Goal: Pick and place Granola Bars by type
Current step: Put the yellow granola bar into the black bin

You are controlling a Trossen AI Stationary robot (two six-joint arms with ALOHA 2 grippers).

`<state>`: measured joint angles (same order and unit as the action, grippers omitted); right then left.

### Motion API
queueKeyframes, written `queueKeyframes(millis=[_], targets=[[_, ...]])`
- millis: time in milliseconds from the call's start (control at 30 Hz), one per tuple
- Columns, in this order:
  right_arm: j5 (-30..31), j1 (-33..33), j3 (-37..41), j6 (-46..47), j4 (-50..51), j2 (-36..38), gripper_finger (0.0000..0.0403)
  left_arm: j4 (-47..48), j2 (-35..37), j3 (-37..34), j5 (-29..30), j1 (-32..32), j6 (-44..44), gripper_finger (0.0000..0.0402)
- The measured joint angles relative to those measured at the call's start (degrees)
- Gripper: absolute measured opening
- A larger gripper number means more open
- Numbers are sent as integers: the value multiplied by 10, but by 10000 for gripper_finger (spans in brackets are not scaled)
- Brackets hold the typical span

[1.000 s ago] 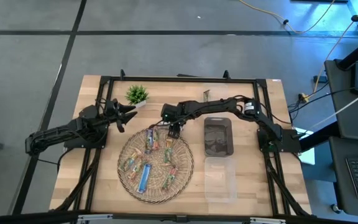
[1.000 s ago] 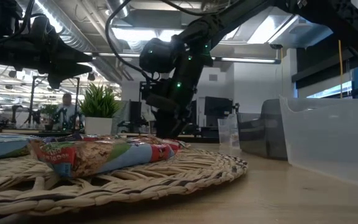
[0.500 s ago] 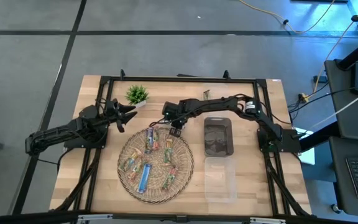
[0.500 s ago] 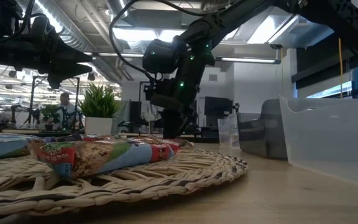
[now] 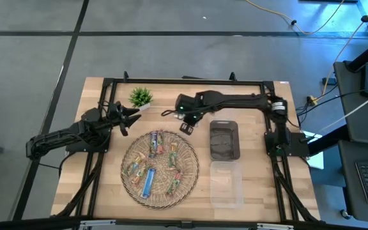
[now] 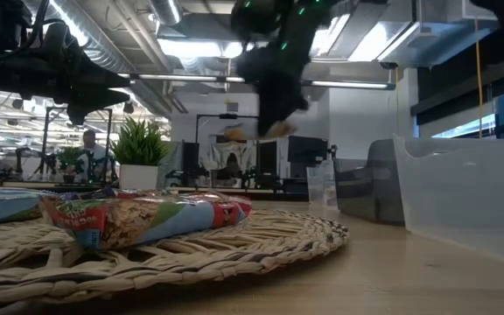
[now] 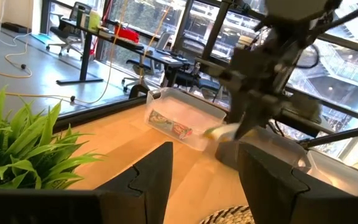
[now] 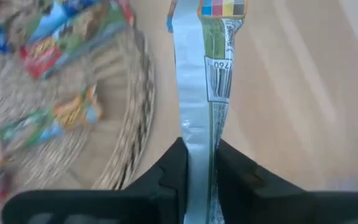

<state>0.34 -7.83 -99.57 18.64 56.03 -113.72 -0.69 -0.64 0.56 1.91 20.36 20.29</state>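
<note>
Right wrist view: a granola bar [image 8: 199,93] is clamped edge-on between the right gripper [image 8: 199,163] fingers.

Silver-white foil is seen along the wrapper's seam, with green print, a barcode and a strip of colour squares at its far end. The bar is pinched tight by nearly closed jaws and is carried in the air over bare table [image 5: 280,92], just beyond the rim of the woven tray [image 5: 133,150], near the dark bin [image 5: 224,140]. More wrapped bars [image 5: 153,145], green, red, orange and one blue, are left lying on the tray. The left gripper [image 5: 133,117] is held part-open and empty beside the potted plant [image 5: 140,96].
</note>
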Motion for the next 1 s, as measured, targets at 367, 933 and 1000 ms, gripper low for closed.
queueKeyframes(millis=[367,933,1000], targets=[[115,108,4,228,225,92,82,-4,0,0,0,0,1,169],[114,179,243,529,103,106,83,-4,0,0,0,0,0,169],[119,178,251,529,87,106,83,-4,0,0,0,0,0,169]])
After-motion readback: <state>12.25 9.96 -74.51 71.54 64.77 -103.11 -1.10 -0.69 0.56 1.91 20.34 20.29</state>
